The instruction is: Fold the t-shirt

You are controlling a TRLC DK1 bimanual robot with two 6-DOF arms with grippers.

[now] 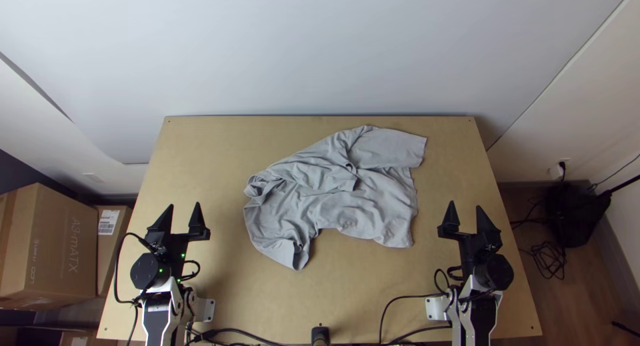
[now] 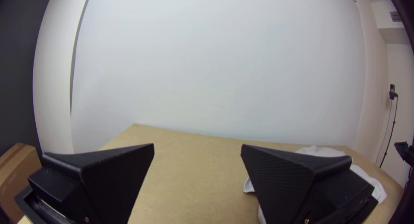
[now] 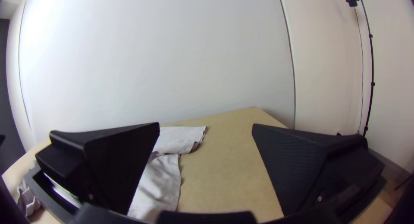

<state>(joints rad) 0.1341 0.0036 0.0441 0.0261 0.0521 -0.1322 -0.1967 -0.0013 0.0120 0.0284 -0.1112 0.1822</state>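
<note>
The t-shirt (image 1: 373, 209) lies on the table (image 1: 267, 303), boxes (image 1: 57, 246) left of both

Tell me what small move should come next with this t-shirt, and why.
Probably bring the left gripper over to the bunched left end of the t-shirt, to start smoothing it: that end lies rumpled, and the gripper stands open and empty, apart from the cloth.

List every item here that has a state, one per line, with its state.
T-shirt: not folded neatly; loosely spread, wrinkled, bunched towards the left arm's side.
Left gripper: open, holding nothing.
Right gripper: open, holding nothing.
Large cardboard box: upright, looks closed.
Floor cables: loosely tangled.
</note>
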